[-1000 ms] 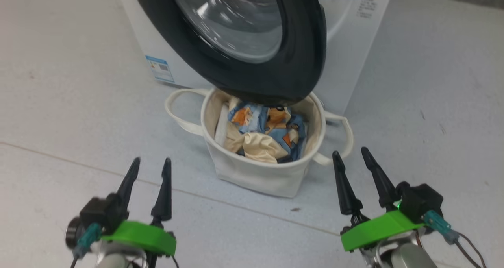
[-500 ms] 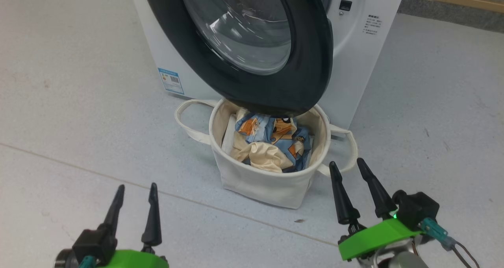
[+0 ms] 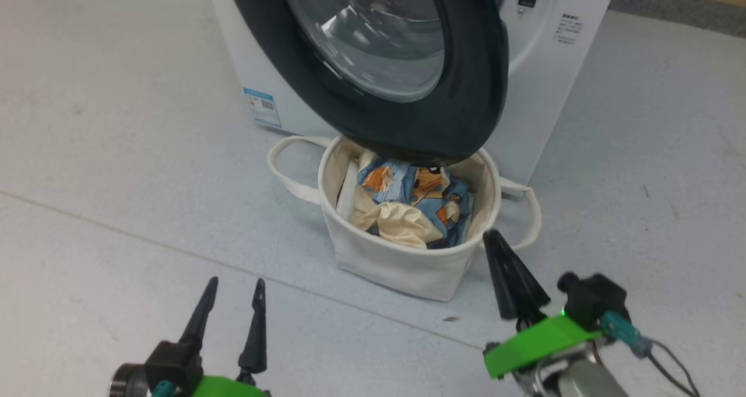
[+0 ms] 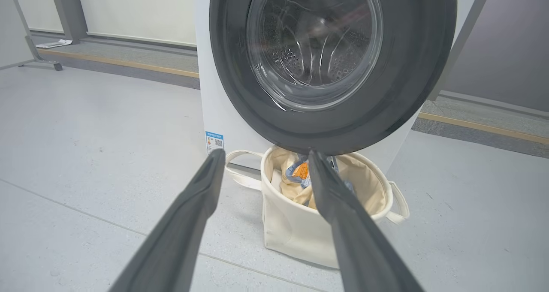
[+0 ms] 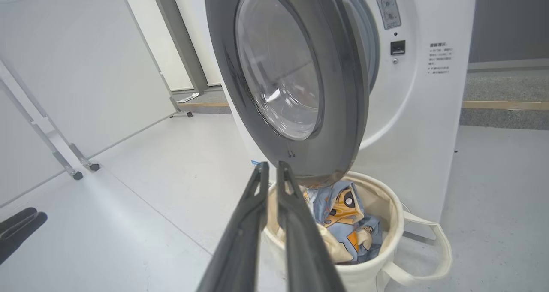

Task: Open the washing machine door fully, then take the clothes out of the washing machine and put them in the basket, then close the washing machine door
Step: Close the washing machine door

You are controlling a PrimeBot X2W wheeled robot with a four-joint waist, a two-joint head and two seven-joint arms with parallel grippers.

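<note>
My left gripper (image 3: pixel 236 280) has its fingers (image 4: pixel 193 215) spread wide with nothing between them, and they hang over bare floor (image 3: pixel 116 152). My right gripper (image 5: pixel 273 164) has its fingers (image 5: pixel 296 223) drawn almost together, with a thin slit between them and nothing in it. The head view blurs them into one dark cone, so I can't be sure the tips touch. They point at the near rim of the basket (image 3: pixel 396 263), close to its right handle (image 3: pixel 527 216), without touching it.

The basket stands on the floor against the foot of the washing machine (image 3: pixel 542 94). Inside it lie the clothes (image 3: pixel 419 193), a crumpled heap of blue and cream cloth with orange cartoon faces that sits below the rim. A paler white fold (image 3: pixel 347 196) is tucked along the left wall.

The door (image 3: pixel 466 111) is swung partway out from the machine. Its black rim hangs right over the back of the basket and hides the far edge. A blue label (image 3: pixel 262 106) sits low on the machine's front, left of the basket.
</note>
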